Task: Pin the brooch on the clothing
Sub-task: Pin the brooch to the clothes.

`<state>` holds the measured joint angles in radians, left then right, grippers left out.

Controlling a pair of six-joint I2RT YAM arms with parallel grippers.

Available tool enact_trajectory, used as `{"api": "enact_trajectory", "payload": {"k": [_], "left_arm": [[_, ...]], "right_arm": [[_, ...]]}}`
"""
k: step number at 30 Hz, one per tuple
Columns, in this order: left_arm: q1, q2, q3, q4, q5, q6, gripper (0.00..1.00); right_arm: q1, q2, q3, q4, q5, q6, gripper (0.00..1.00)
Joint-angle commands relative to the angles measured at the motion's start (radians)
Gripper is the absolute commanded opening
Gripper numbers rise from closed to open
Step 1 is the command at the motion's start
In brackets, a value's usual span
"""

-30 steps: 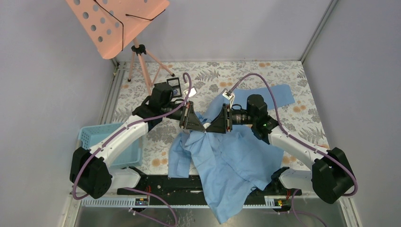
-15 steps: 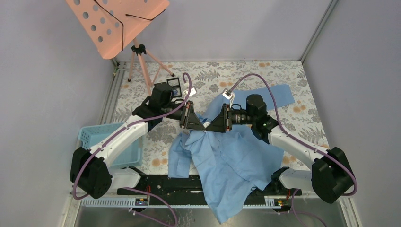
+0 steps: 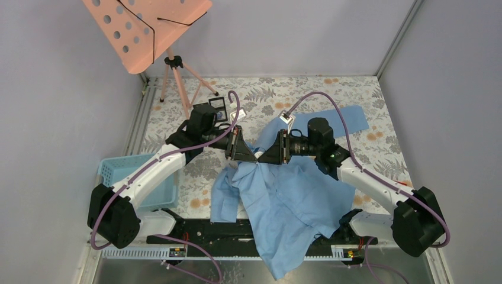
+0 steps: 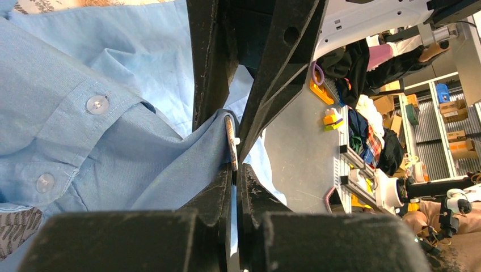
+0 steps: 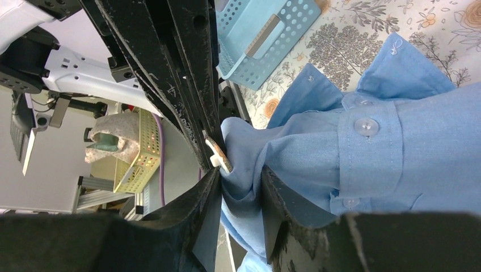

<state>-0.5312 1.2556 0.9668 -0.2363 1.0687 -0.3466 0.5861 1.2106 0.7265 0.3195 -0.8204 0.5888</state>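
My left hand [image 3: 253, 159] is fully closed, pinching the small round brooch [image 4: 230, 141] edge-on; my right hand [image 3: 261, 161] is partly closed around a bunched fold of the shirt [image 3: 290, 201]; the brooch touches that fold; the shirt lies crumpled mid tabletop [image 3: 367, 106], hanging over the near edge.

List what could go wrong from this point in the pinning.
1. The left fingers appear to grip only the edge of the small pale disc-shaped brooch; it may twist or slip out.
2. The right fingers pinch just a small fold of the thin light blue woven shirt; the fold could slide free, so the pin may miss.
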Motion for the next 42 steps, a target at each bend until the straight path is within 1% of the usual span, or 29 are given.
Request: {"api": "enact_trajectory", "payload": {"k": [1, 5, 9, 12, 18, 25, 28, 31, 33, 36, 39, 42], "left_arm": [[-0.032, -0.047, 0.041, 0.081, 0.154, -0.015, 0.0], [-0.032, -0.049, 0.042, 0.074, 0.14, -0.009, 0.0], [-0.027, -0.051, 0.054, 0.031, 0.095, 0.021, 0.0], [-0.02, -0.049, 0.056, 0.024, 0.07, 0.025, 0.0], [-0.01, -0.036, 0.075, -0.035, -0.016, 0.057, 0.0], [0.004, 0.022, 0.14, -0.199, -0.189, 0.128, 0.0], [0.01, 0.051, 0.173, -0.283, -0.3, 0.158, 0.0], [0.01, 0.071, 0.202, -0.358, -0.496, 0.185, 0.0], [0.008, 0.087, 0.22, -0.409, -0.664, 0.194, 0.0], [-0.004, 0.121, 0.251, -0.493, -0.91, 0.21, 0.0], [-0.043, 0.141, 0.258, -0.53, -1.111, 0.228, 0.0], [-0.102, 0.171, 0.267, -0.569, -1.245, 0.23, 0.0]], "right_arm": [[-0.01, 0.023, 0.029, -0.097, 0.182, -0.047, 0.35], [-0.01, 0.024, 0.025, -0.094, 0.187, -0.047, 0.35], [-0.009, 0.006, 0.012, -0.096, 0.199, -0.049, 0.36], [-0.01, -0.011, 0.003, -0.096, 0.207, -0.05, 0.38], [-0.009, -0.041, -0.003, -0.109, 0.216, -0.052, 0.45], [-0.01, -0.116, 0.006, -0.165, 0.238, -0.07, 0.56], [-0.01, -0.171, 0.006, -0.225, 0.272, -0.099, 0.61], [-0.009, -0.23, 0.001, -0.303, 0.336, -0.139, 0.64], [-0.011, -0.269, -0.011, -0.371, 0.396, -0.164, 0.65], [-0.009, -0.332, -0.039, -0.423, 0.489, -0.189, 0.68], [-0.009, -0.378, -0.067, -0.455, 0.559, -0.208, 0.7], [-0.01, -0.403, -0.083, -0.484, 0.603, -0.22, 0.71]]}}
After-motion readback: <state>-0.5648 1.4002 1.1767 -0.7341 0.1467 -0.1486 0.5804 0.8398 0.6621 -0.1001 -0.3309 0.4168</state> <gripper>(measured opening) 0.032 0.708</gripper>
